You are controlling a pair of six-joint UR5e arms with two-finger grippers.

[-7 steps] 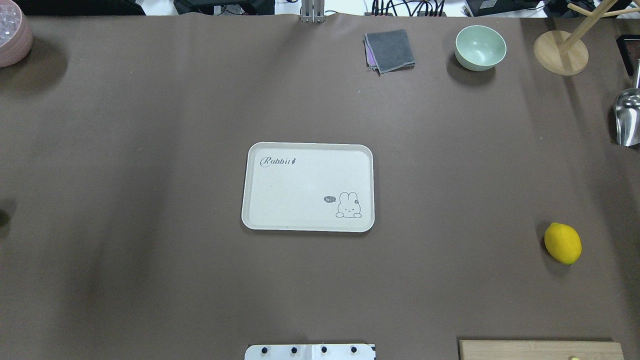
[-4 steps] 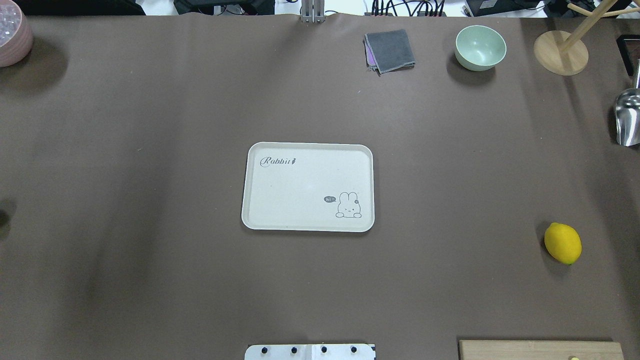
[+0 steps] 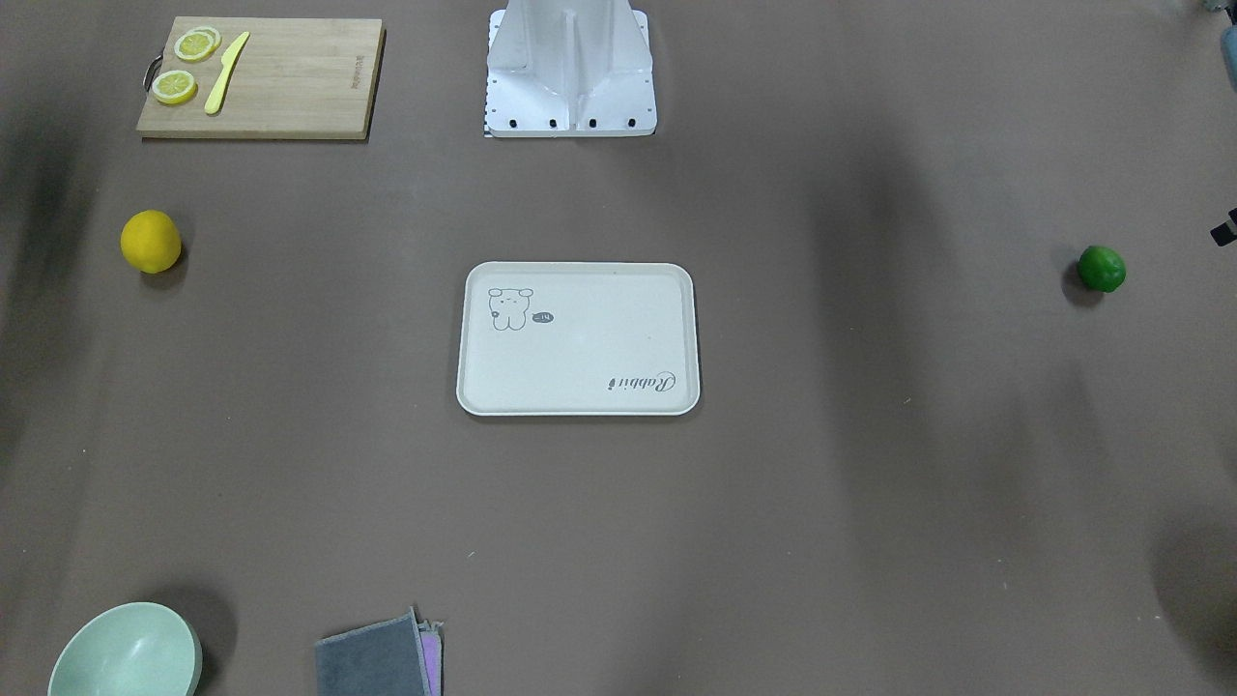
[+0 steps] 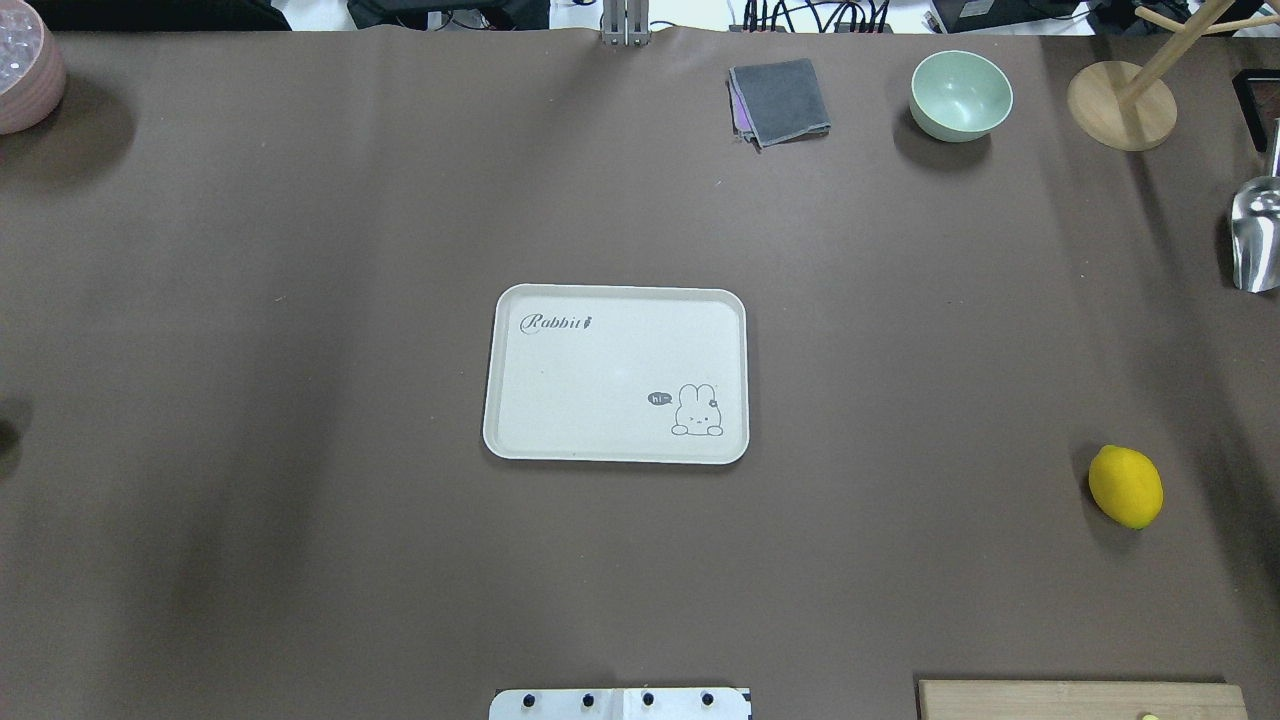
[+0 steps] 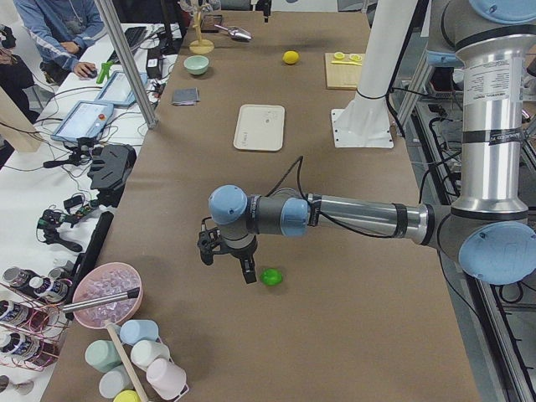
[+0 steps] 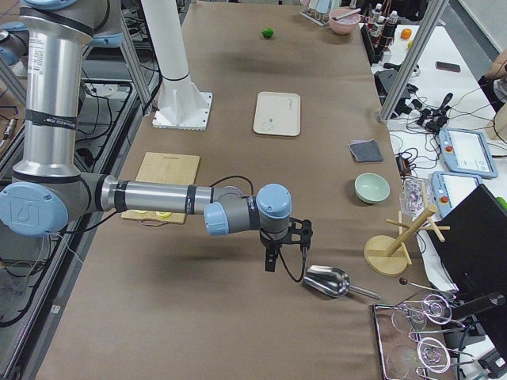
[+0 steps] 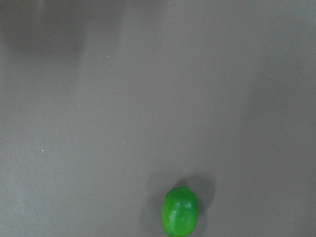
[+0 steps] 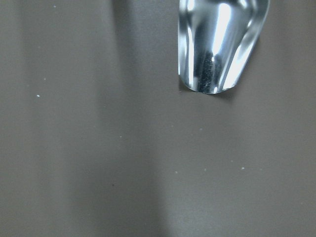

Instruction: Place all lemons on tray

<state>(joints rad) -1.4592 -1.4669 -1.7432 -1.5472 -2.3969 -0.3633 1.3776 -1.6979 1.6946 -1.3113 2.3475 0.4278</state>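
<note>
Two lemons lie off the tray (image 4: 615,294): yellow lemon (image 4: 1126,486) far right, green lemon (image 5: 270,275) beside the left gripper (image 5: 226,263). Its jaws, and those of the right gripper (image 6: 285,252), are apart.

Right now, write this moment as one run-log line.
tray: empty | yellow lemon: on table | green lemon: on table | left claw: near green lemon

Overhead opposite front view, sharing tray (image 4: 600,370), wrist views close

Brown table (image 4: 300,250) — cluttered white workbench (image 5: 50,209)
</note>
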